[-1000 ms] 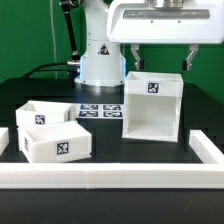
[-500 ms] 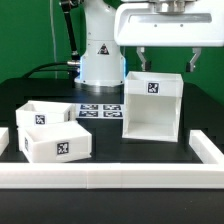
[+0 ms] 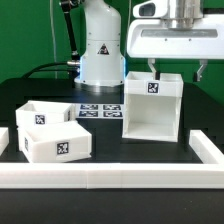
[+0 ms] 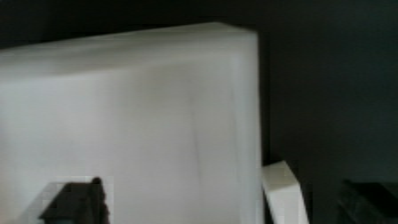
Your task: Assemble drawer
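Note:
The drawer's tall white box shell [image 3: 152, 108] stands upright on the black table, a tag on its upper front. Two small open-top trays [image 3: 56, 143] [image 3: 38, 115] sit one behind the other at the exterior view's left, each with a tag. My gripper [image 3: 177, 72] hangs open just above the shell's right part. One finger [image 3: 153, 68] is over the shell's top and the other is past its right wall. In the wrist view the shell [image 4: 143, 120] fills most of the picture, blurred, between the dark fingertips [image 4: 75, 202]; my gripper [image 4: 222, 205] holds nothing.
The marker board [image 3: 100, 108] lies flat between the trays and the shell. A long low white rail [image 3: 110, 178] runs along the table's front, with short pieces at both ends. The robot's base [image 3: 100, 55] stands behind with cables beside it.
The gripper has moved toward the exterior view's right and come down a little, from over the shell's middle to its right side. It has stayed open. The parts have not moved.

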You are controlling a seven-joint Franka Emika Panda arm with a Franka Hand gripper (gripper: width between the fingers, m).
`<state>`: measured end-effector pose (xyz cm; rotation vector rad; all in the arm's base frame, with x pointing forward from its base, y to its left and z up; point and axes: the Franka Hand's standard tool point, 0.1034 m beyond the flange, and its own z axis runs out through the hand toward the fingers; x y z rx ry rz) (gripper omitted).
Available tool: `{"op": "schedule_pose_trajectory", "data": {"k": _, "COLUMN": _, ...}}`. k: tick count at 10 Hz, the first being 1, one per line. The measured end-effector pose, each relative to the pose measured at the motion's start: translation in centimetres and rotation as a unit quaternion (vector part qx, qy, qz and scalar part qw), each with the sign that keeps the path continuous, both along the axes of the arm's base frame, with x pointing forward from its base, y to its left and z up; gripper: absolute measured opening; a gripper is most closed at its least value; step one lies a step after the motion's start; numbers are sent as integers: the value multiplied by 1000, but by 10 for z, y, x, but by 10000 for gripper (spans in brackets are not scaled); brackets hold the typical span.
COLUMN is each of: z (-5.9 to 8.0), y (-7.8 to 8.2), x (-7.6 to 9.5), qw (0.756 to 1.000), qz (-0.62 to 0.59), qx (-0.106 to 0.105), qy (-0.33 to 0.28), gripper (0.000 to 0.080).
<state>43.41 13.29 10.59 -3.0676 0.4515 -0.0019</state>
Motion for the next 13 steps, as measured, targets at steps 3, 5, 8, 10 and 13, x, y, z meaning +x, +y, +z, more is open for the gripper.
{"op": "schedule_pose_trajectory", "data": {"k": 3, "z": -11, "y": 4, "x": -6, "qw": 1000, "qz": 5, "qx": 0, "qy": 7, "gripper": 637}}
{"op": "schedule_pose_trajectory", "data": {"k": 5, "z": -11, "y": 5, "x": -3, "qw": 1000, "qz": 7, "qx": 1, "qy": 6, "gripper": 470}}
{"op": "schedule_pose_trajectory", "data": {"k": 8, "z": -10, "y": 5, "x": -1, "qw": 1000, "qz": 11, "qx": 2, "qy": 5, "gripper": 103}}
{"op": "schedule_pose_trajectory", "data": {"k": 10, "z": -9, "y": 0, "x": 1, "qw": 1000, "qz": 27, "qx": 1, "qy": 3, "gripper": 36}}
{"op": "schedule_pose_trajectory", "data": {"k": 13, "z": -9, "y": -18, "x": 7, "qw": 997, "qz": 78, "qx": 2, "qy": 0, "gripper": 36}}
